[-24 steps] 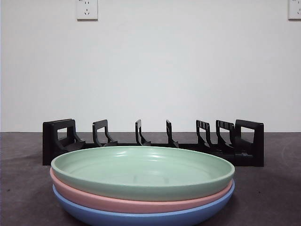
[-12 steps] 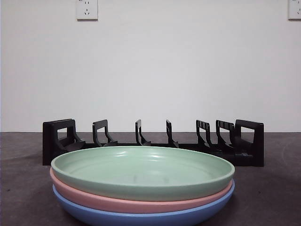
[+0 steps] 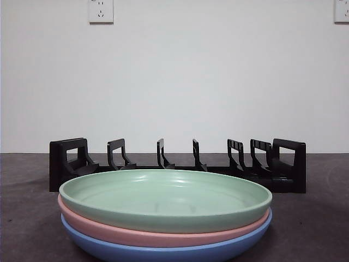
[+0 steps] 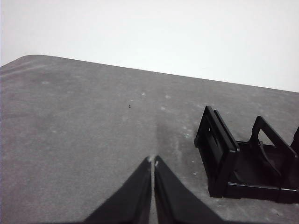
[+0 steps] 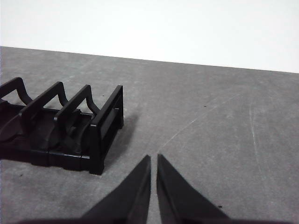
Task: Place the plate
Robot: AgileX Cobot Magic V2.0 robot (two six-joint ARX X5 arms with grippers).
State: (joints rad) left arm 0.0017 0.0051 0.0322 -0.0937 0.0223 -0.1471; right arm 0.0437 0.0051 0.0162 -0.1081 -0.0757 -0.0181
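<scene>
In the front view we see the green plate [image 3: 165, 197] low in the frame, stacked on a pink plate [image 3: 163, 232] and a blue plate [image 3: 163, 252], with the black rack [image 3: 177, 164] behind them on the tabletop [image 3: 322, 218]. In the left wrist view, the left gripper [image 4: 153, 161] has its jaws pressed together, empty, near one end of the rack. In the right wrist view, the right gripper [image 5: 153, 157] has its jaws nearly together, empty, near the rack's other end.

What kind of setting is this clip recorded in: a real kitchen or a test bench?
Most likely a lab test bench, not a kitchen: a bare grey table against a plain white wall with power sockets, holding only a black dish rack and a stack of green, pink and blue plates.
</scene>
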